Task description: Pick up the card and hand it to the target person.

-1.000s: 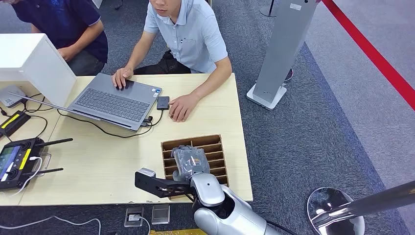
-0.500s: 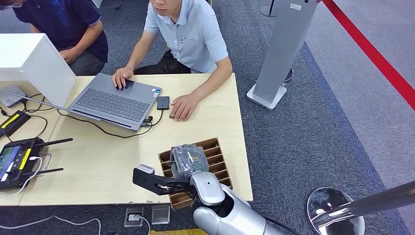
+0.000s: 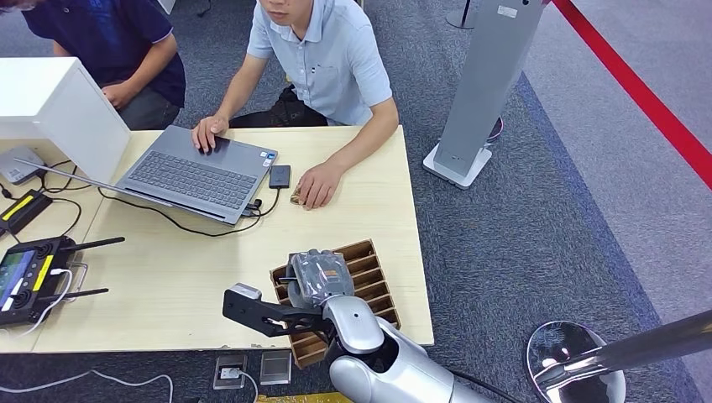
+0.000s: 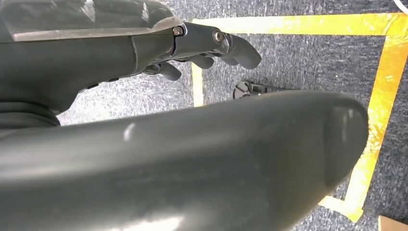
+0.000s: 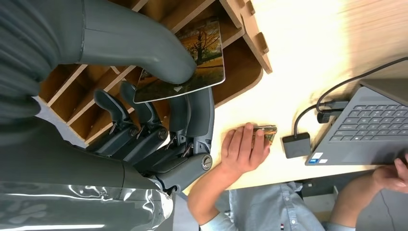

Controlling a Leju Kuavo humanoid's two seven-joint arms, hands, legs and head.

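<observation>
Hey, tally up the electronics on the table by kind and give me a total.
Laptop: 1
Black adapter box plugged into the laptop: 1
Remote controller with antennas: 1
Black and yellow device at the left edge: 1
Grey device under the white box: 1
Total: 5

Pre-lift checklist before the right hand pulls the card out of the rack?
1. Card pinched between right hand thumb and fingers: ok.
2. Card clear of the rack: not ok, its far end sits in a slot.
3. Rack square on the table: not ok, it sits skewed, a near corner over the edge.
4. Person's hand resting on the table, not raised to receive: not ok.
5. Left hand empty, hanging over the floor: ok.
6. Grip firm enough to lift: cannot tell.
</observation>
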